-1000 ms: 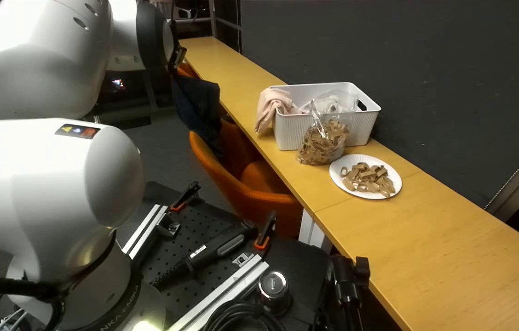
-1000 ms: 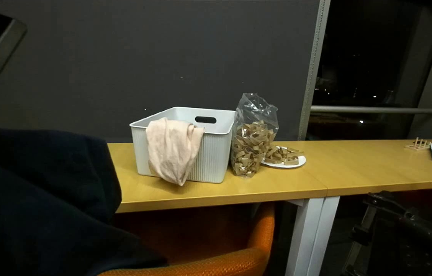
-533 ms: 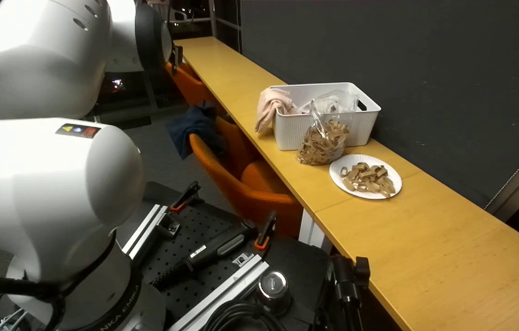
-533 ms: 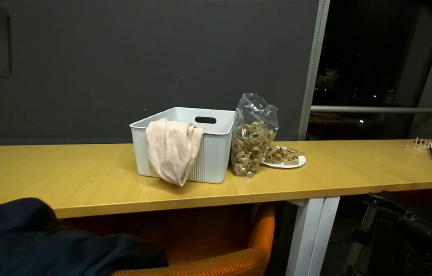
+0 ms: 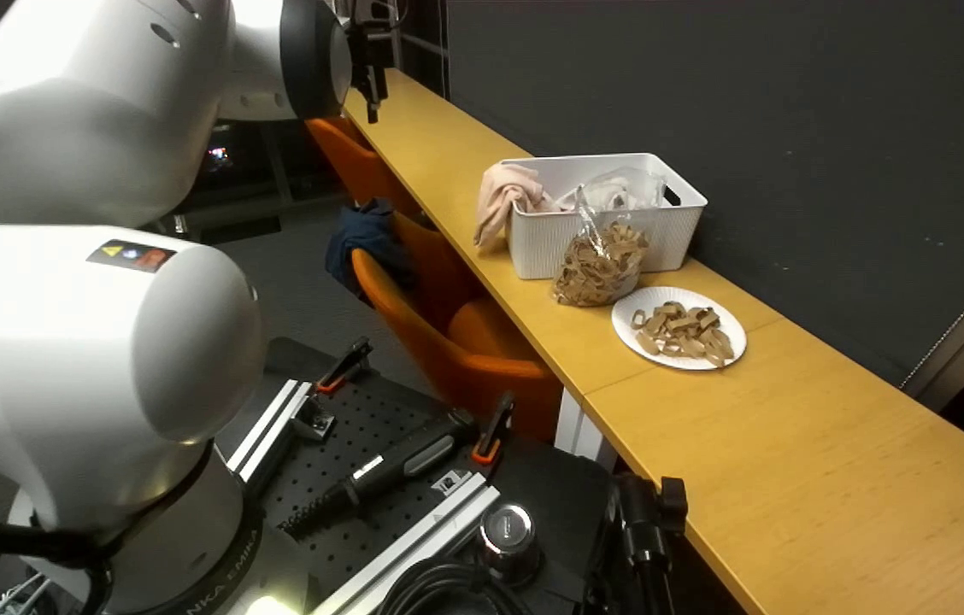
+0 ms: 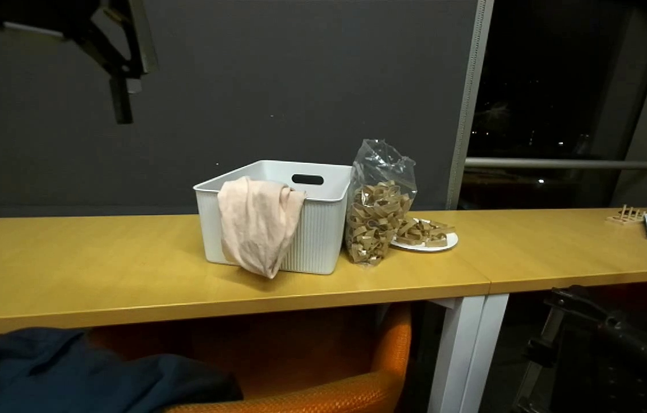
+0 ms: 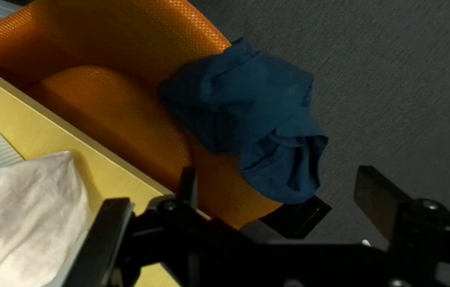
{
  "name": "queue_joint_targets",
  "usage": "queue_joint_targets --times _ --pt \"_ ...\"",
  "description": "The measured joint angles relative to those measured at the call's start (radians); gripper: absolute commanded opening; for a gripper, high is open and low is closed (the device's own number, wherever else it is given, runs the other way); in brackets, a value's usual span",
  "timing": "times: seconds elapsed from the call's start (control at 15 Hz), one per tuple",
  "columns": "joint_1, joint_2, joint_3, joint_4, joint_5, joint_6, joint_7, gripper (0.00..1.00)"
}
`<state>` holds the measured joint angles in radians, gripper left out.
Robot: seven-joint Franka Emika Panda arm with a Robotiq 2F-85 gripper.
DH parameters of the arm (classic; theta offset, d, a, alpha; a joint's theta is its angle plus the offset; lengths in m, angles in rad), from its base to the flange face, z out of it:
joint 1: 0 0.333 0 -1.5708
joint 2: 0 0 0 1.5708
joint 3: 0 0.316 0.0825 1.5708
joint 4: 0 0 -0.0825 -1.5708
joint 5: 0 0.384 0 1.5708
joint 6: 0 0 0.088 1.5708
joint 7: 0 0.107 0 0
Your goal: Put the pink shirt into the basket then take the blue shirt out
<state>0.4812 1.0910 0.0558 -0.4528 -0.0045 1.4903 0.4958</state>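
Jaws wide apart and gripping nothing, the gripper (image 7: pixel 279 177) hangs above the blue shirt (image 7: pixel 249 107) slung over the orange chair (image 7: pixel 109 115), while the pink shirt (image 7: pixel 25 221), probably needing tucking in next, droops over the white basket's (image 6: pixel 319 244) rim, toward the wrist view's left edge.

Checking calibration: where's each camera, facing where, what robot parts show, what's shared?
Wrist view: behind the gripper, facing down at the blue shirt; open jaws at bottom.
In an exterior view: high by the arm, facing down along the table; arm and gripper at left.
In an exterior view: above table height, facing the dark panel; gripper at upper left.
Both exterior views share the basket and pink shirt.
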Motion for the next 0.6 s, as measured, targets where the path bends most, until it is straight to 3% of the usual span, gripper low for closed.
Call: queue_joint_targets --times 0.6 --pt "-0.081 -0.038 -0.036 0.0 0.0 -0.011 0.181 1.0"
